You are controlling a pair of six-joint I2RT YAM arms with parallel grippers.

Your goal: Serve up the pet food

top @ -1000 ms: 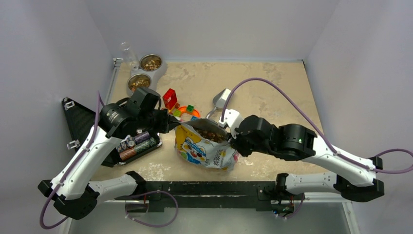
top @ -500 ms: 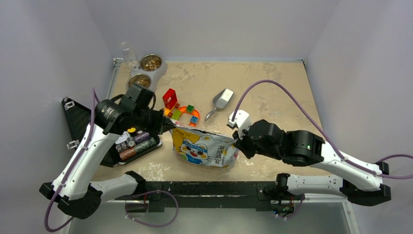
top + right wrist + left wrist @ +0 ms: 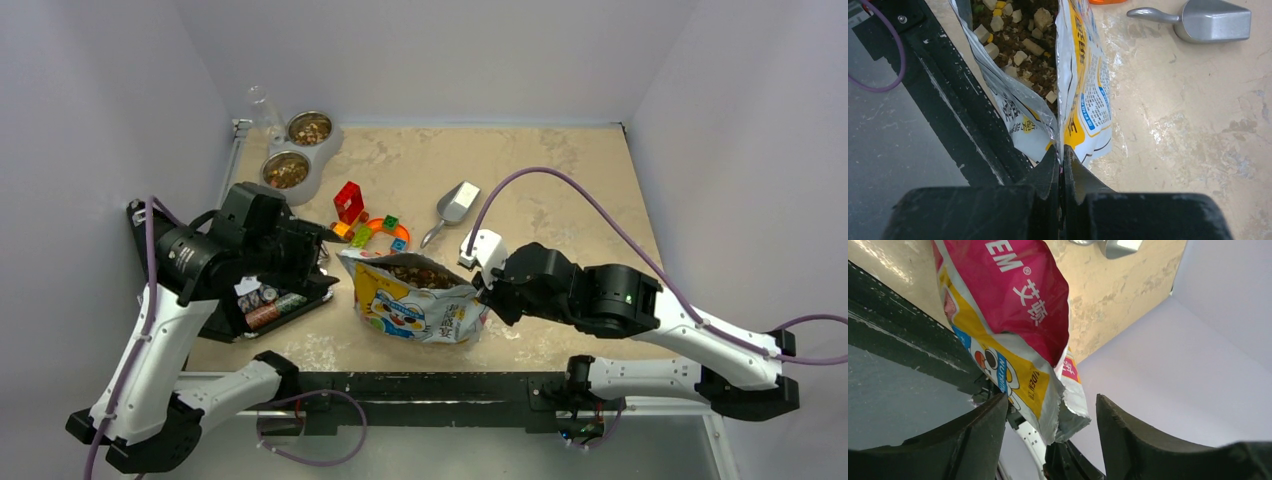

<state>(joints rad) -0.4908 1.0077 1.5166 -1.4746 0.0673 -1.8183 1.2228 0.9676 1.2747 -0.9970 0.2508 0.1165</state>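
Note:
The pet food bag, yellow and white with a cartoon face, stands in the middle of the table with its mouth open. Brown pet food shows inside. My right gripper is shut on the bag's right top corner; in the right wrist view its jaws pinch the bag's seam, with pet food beyond. My left gripper is open at the bag's left corner. In the left wrist view the bag's torn corner hangs free between the spread fingers.
A metal scoop lies behind the bag. A double bowl stand with kibble sits at the back left. Coloured toy blocks lie between the bowls and the bag. A black tray of small cans sits under the left arm.
My left gripper has opened, let go of the bag's left corner and drawn back to the left. The right gripper closed on the right corner. The bag's mouth gapes open again.

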